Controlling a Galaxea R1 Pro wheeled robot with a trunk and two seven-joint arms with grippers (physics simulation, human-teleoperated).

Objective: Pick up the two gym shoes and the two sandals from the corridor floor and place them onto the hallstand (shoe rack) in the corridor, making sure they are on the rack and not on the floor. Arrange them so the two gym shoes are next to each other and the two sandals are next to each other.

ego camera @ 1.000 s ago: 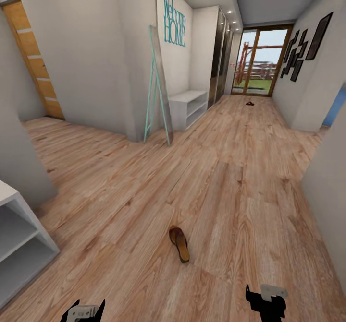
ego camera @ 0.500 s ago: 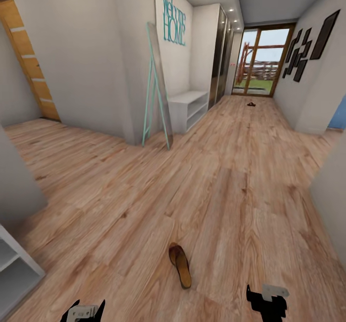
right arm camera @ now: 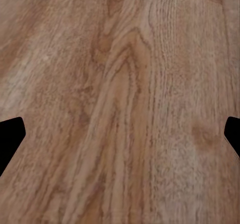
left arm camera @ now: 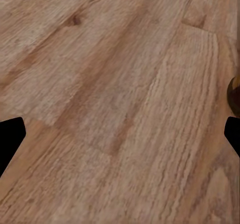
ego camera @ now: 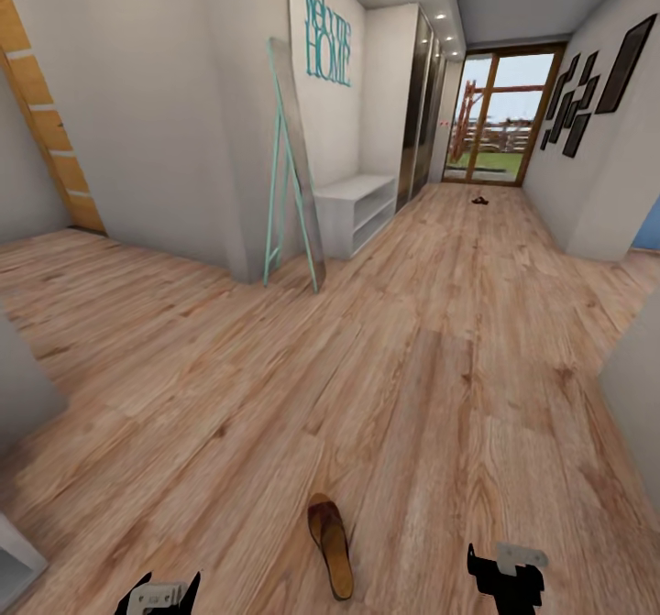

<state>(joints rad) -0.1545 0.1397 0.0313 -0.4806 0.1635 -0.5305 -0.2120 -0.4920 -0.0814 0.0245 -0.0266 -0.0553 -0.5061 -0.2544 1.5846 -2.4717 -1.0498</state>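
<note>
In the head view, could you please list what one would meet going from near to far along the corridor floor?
Near sandal → mint-green ladder frame → hallstand → small dark object on the floor, too small to identify → glass door at the far end.

One brown sandal [ego camera: 331, 546], tan insole up, flat on my corridor floor [ego camera: 440, 367], twelve o'clock, near.

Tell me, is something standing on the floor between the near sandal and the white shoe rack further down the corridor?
Nothing visible does. Bare corridor floor runs from the sandal to the hallstand; the mint-green ladder frame leans against the wall beside the rack, off that line.
</note>
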